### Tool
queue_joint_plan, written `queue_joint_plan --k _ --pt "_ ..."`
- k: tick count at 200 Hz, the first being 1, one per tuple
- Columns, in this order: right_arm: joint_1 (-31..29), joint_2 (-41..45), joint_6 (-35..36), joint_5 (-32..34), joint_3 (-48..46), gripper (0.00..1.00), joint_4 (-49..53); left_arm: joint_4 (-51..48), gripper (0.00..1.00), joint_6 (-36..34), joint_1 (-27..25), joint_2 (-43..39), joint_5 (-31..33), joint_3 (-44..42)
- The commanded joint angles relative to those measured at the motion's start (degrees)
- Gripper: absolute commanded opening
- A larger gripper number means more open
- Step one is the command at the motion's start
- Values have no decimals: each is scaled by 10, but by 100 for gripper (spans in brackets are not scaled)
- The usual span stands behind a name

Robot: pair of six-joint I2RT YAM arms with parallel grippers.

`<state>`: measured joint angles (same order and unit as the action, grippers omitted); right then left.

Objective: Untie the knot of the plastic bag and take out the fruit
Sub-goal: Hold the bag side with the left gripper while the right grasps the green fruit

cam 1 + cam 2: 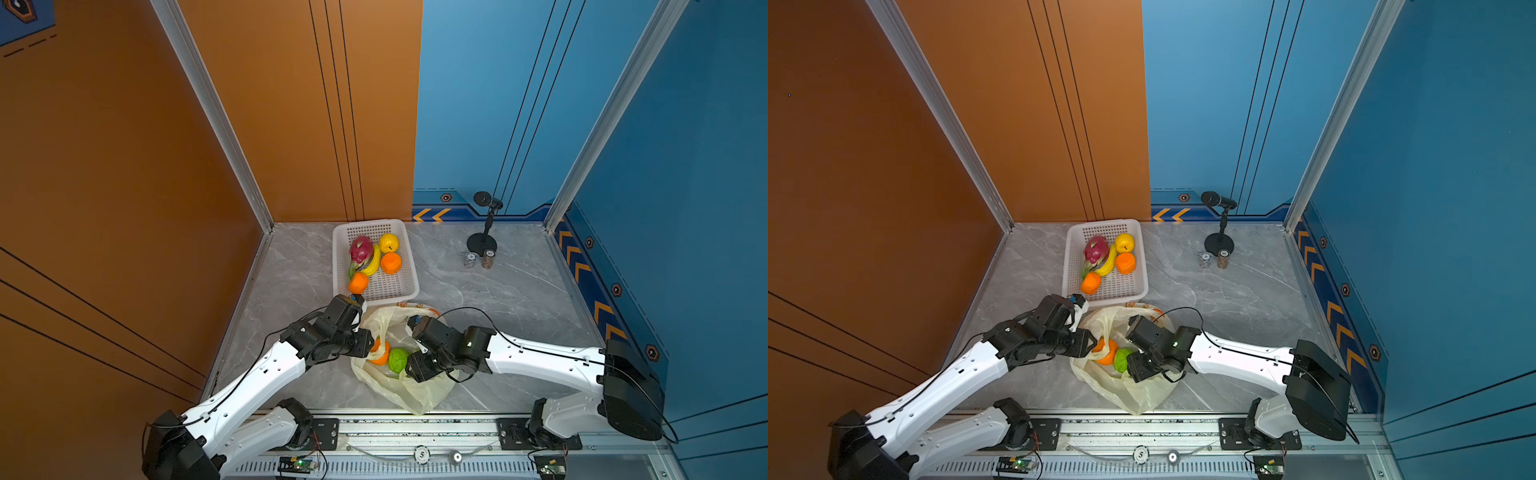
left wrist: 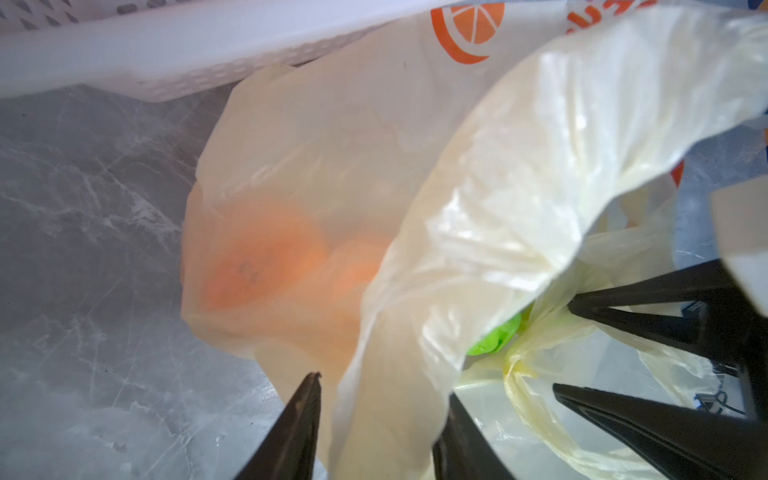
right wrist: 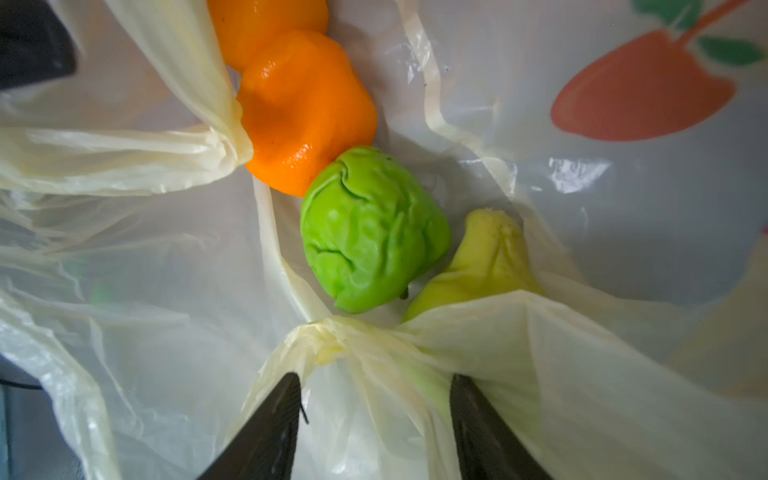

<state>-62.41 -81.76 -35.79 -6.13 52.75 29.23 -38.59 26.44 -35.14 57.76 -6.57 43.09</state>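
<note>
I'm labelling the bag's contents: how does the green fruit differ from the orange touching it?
The green fruit is bright green with deep creases; the orange is orange, smooth and glossy. The green fruit lies uncovered; a bunched fold of the plastic bag overlaps the orange's edge. Both lie inside the bag, touching.

**Plastic bag** [image 3: 137, 257]: mouth open; film pale yellow, translucent and heavily creased.

**Contents:** four pieces lie in a row, each touching the next.
- One orange [image 3: 307, 112].
- A second orange [image 3: 266, 20] behind it, cut by the frame edge.
- One wrinkled green fruit [image 3: 374, 232].
- One yellow-green fruit [image 3: 486, 257], half covered by a fold of the bag.

A gathered strip of the bag presses against the nearer orange. A red fruit print [image 3: 640, 87] with green leaves marks the bag's far wall.

**Right gripper** [image 3: 374, 378]: jaws stand apart, with a bunched part of the bag's rim lying between them. Whether they pinch it cannot be told.
</note>
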Motion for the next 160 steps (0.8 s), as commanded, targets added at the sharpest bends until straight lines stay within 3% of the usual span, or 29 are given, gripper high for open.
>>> queue_joint_plan --k 1,55,106,160 --pt "-9 -10 -6 63 -11 61 102 1 44 -2 5 0 11 -10" --pt "-53 17 25 142 79 77 127 2 44 3 5 -8 14 -17" --pt "-57 -39 82 143 167 76 132 2 43 8 6 -17 33 -23" --pt "-54 -143 144 100 244 72 153 4 43 21 11 -19 48 -26"
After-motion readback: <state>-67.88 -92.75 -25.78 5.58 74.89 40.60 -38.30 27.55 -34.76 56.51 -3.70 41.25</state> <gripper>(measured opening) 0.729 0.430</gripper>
